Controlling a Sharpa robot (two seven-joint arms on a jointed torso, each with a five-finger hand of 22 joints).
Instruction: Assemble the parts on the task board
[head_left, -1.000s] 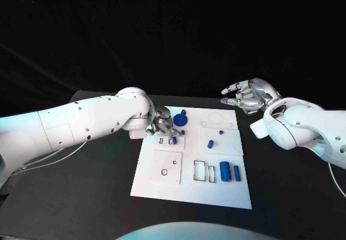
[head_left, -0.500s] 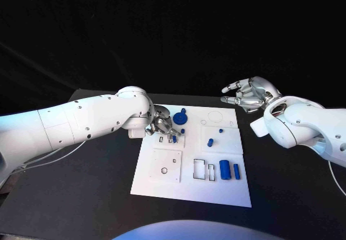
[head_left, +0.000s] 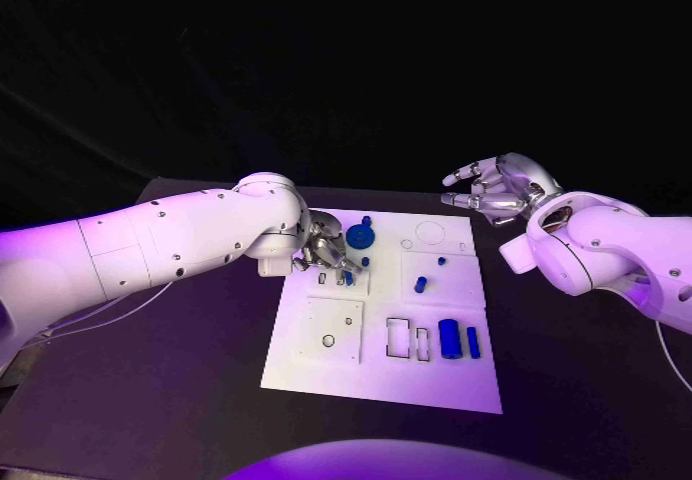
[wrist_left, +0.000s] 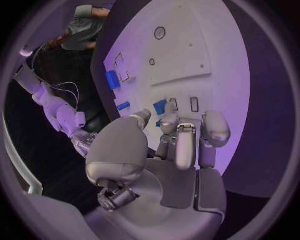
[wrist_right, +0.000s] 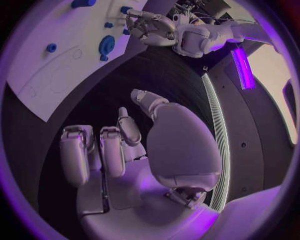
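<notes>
The white task board (head_left: 433, 385) lies mid-table. My left hand (head_left: 329, 254) hovers low over its upper left corner. Its thumb and a finger are open around a small blue part (wrist_left: 160, 106) just beside two narrow slots (wrist_left: 194, 104). This part shows at the fingertips in the head view (head_left: 348, 278). A blue round part (head_left: 359, 237) and a small peg (head_left: 366, 220) stand just beyond the hand. A blue cylinder (head_left: 451, 340) and a bar (head_left: 473, 343) lie lower right on the board. My right hand (head_left: 498, 190) hangs off the board's far right corner, fingers apart and holding nothing.
More small blue parts sit mid-board (head_left: 420, 285). Rectangular cut-outs (head_left: 398, 339) and a raised square plate (head_left: 335, 330) occupy the lower board. The black table (head_left: 173, 400) surrounds the board. In the right wrist view the round part (wrist_right: 106, 45) and my left hand (wrist_right: 153, 25) lie ahead.
The left hand has barely moved, and the small blue part has stayed in place on the board. The right hand has barely moved.
</notes>
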